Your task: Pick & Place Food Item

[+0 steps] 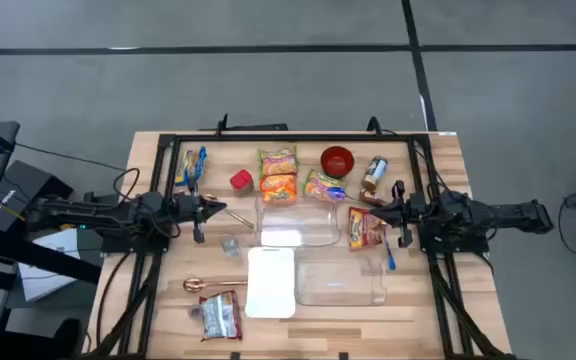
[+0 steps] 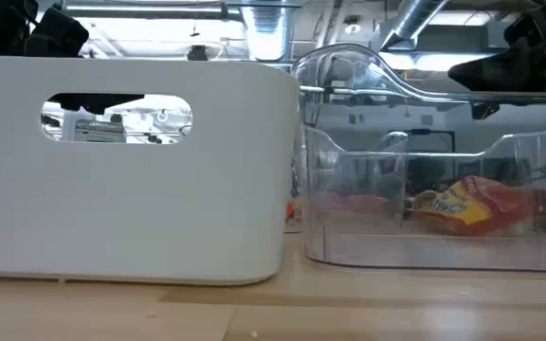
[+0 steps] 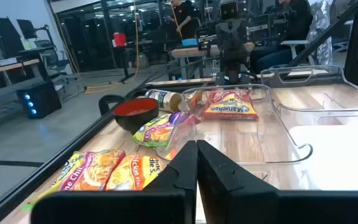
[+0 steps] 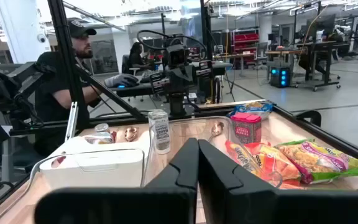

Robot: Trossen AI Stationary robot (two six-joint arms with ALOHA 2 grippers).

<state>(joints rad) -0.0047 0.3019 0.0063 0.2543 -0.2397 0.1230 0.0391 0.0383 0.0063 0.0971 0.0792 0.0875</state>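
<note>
1. Nearest the table's front edge lie a silvery snack pouch [image 1: 219, 317] and a copper spoon [image 1: 200, 285], beside the white bin [image 1: 271, 282] and a clear bin [image 1: 340, 280].
2. Mid-table, the left gripper [image 1: 212, 209] and right gripper [image 1: 379, 211] hover with fingers pressed together, empty.
3. Just beside the right gripper, the red Maruchan noodle packet [image 1: 364, 228] lies flat: probably light, crinkly, slippery and crushable, so pinch it across a short edge.
4. Farthest sit more noodle packets [image 1: 278, 174] and a red bowl [image 1: 337, 160].
</note>
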